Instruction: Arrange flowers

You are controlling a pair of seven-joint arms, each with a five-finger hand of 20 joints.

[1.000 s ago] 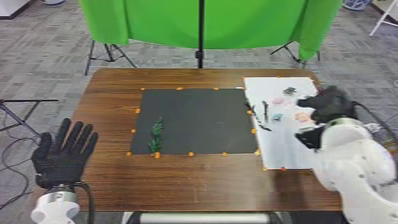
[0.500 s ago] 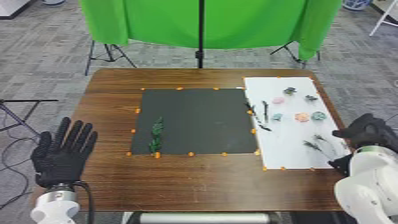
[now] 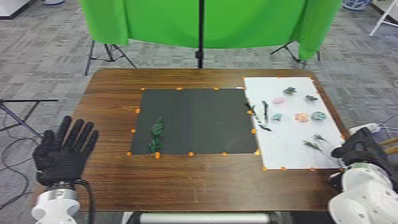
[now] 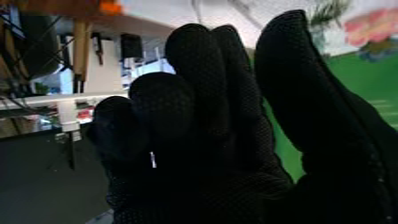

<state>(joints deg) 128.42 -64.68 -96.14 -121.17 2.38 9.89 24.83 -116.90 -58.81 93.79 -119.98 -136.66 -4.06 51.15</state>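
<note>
Brown table (image 3: 204, 185), left hand (image 3: 60, 159) spread open, right hand (image 3: 362, 150) loosely open near white sheet (image 3: 280, 141)

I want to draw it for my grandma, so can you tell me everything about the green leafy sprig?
The green leafy sprig is long and narrow, with small dark green leaves. It lies on the dark mat, near the left edge, pointing roughly from far to near. Its near end comes close to an orange marker. Only the mat seems to touch it. I can't tell if it's real or pretend.
</note>
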